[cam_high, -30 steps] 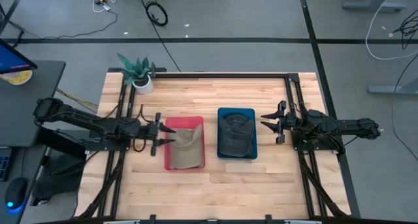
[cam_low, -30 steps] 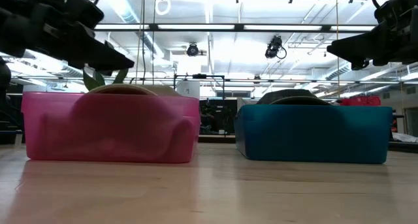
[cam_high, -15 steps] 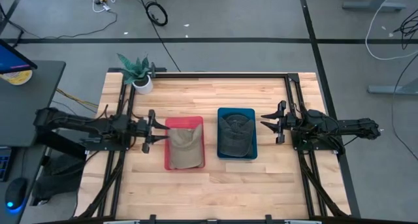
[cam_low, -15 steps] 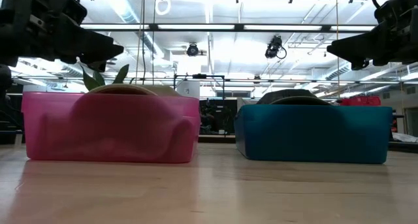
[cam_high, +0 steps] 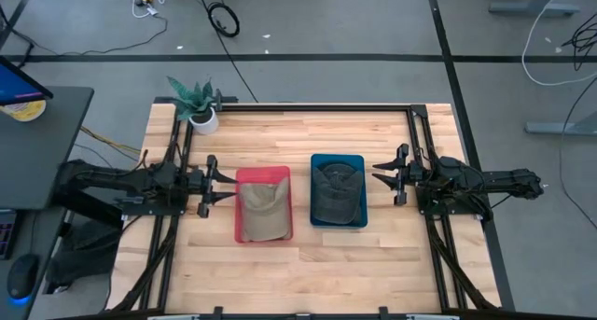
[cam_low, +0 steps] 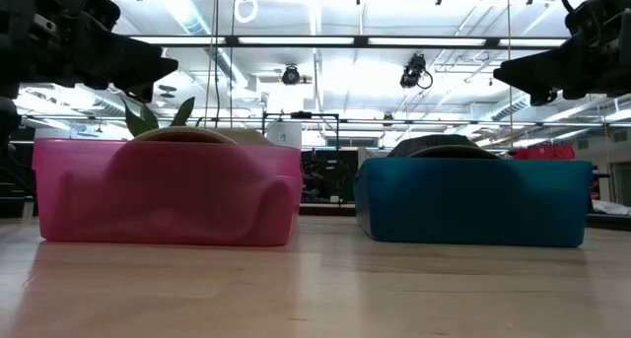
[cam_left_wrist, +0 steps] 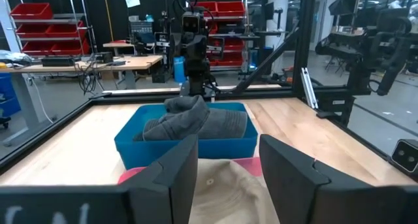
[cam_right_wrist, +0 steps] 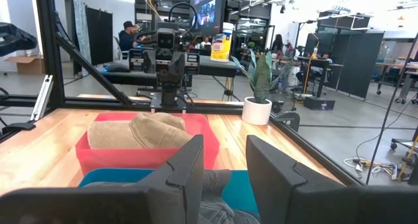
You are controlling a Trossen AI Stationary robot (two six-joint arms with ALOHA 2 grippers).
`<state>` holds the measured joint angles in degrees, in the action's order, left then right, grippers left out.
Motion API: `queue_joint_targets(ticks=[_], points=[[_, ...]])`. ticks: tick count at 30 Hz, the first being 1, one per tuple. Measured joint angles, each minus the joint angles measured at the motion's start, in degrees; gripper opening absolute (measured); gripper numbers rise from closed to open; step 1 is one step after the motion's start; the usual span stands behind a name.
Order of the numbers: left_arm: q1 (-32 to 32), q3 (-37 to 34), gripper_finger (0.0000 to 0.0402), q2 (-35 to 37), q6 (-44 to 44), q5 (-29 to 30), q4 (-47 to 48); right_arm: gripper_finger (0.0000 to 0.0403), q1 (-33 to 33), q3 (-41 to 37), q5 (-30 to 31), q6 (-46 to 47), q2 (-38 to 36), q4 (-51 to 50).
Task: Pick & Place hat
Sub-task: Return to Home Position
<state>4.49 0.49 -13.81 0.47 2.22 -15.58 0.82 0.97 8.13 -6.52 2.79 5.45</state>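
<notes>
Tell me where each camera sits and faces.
High: above the table, straight down; left gripper beside the red bin, right gripper beside the blue bin.
Low: table height, level across at both bins; grippers overhead.
Left wrist: past its open fingers toward the blue bin.
Right wrist: past its open fingers toward the red bin.
Shared: wrist views face each other across both bins.
</notes>
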Motion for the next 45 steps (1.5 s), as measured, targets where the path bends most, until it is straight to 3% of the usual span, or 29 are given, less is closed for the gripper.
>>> queue_joint_targets(ticks=[13, 45], points=[[-0.81, 2.81, 0.017, 13.89, 0.17, -0.25, 17.59, 0.0118, 0.0, 0.0, -0.01, 0.0, 0.02, 0.01], [-0.76, 0.09, 0.017, 12.31, 3.5, 0.39, 14.63, 0.0118, 0.0, 0.0, 0.0, 0.0, 0.04, 0.04]])
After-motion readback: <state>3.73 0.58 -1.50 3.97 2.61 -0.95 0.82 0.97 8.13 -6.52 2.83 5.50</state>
